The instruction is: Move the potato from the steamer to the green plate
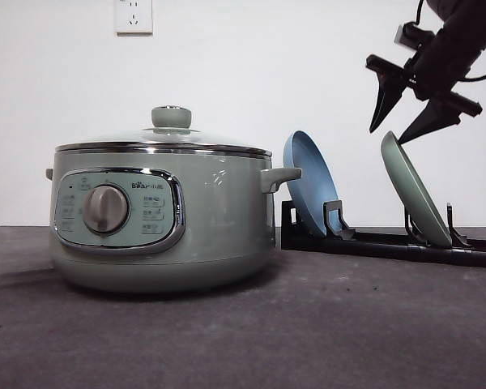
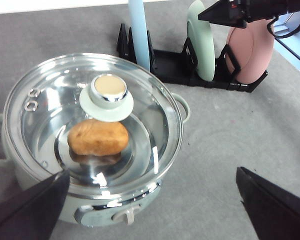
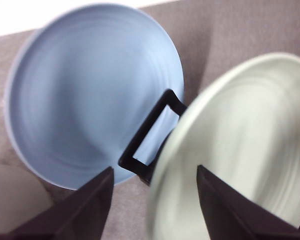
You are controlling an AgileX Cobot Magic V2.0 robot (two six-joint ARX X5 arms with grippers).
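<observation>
Your matte oval potato [image 2: 98, 138] sits under the steamer's [image 1: 162, 219] glass lid [image 2: 90, 120].
Your right hand [image 1: 405, 113], fingers spread, hovers just above the smooth green plate [image 1: 413, 190] racked upright.

Potato [image 2: 98, 138] inside lidded steamer [image 1: 162, 219], left of racked green plate [image 1: 413, 190].

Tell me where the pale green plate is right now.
The round pale mint-green plate leans on edge in the black rack, right of the blue plate, below the right gripper.
</observation>
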